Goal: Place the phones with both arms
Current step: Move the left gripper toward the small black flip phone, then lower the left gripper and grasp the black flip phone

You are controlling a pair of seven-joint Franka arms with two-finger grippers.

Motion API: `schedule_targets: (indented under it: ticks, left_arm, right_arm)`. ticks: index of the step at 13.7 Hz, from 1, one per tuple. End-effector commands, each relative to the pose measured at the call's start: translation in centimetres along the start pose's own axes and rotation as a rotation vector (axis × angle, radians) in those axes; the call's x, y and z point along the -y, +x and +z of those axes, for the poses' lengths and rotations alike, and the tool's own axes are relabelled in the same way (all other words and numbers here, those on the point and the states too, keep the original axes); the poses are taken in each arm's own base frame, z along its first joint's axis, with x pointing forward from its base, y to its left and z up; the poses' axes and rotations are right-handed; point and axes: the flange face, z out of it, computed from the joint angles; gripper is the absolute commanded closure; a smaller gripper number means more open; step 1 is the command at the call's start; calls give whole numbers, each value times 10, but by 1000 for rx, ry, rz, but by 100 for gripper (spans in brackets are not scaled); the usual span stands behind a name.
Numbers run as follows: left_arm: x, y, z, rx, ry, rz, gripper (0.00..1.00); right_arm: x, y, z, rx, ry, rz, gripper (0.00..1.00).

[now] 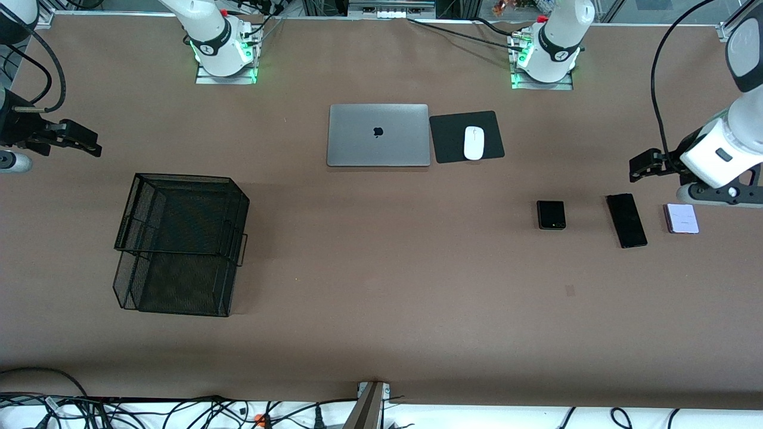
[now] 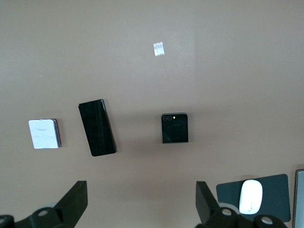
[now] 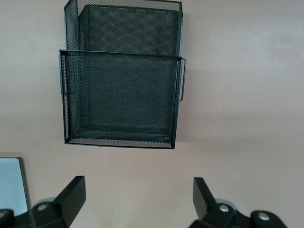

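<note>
Both claws, left claw (image 2: 140, 202) and right claw (image 3: 137, 199), are held open, empty; the stiff, slippery black slab phone (image 1: 626, 220) should be pinched across its long edges

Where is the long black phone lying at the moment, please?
In the front view, the long black phone lies flat on the table toward the left arm's end, between the black flip phone and the lavender-white phone.

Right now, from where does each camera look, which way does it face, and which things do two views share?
Front view: high across the table, facing both arm bases; shows left gripper and right gripper.
Left wrist view: looks down at the black flip phone, long black phone and lavender phone; the front view shares them.
Right wrist view: looks down at the mesh tray, also shared.
</note>
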Motion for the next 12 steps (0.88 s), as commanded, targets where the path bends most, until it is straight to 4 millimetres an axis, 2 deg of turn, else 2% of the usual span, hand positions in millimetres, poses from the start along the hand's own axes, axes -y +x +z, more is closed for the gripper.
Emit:
schedule_targets:
  ticks: [1, 2, 4, 6, 7, 9, 12]
  left_arm:
    - [-9, 24, 32, 18, -35, -6, 0]
    - [-9, 30, 44, 7, -36, -19, 0]
    - [-14, 34, 91, 3, -38, -87, 0]
    - [-39, 30, 135, -44, -46, -106, 0]
    - [-41, 30, 157, -85, -51, -123, 0]
    - [-45, 20, 208, -153, -62, -150, 0]
    - [-49, 2, 265, -158, -65, -143, 0]
  right_arm:
    - [0, -5, -3, -10, 5, -5, 0]
    - [0, -5, -4, -12, 5, -5, 0]
    - [1, -5, -4, -14, 5, -7, 0]
    - [1, -5, -4, -11, 5, -7, 0]
    - [0, -5, -4, -13, 3, -7, 0]
    - [0, -5, -4, -12, 3, -7, 0]
    - [0, -5, -4, -13, 3, -7, 0]
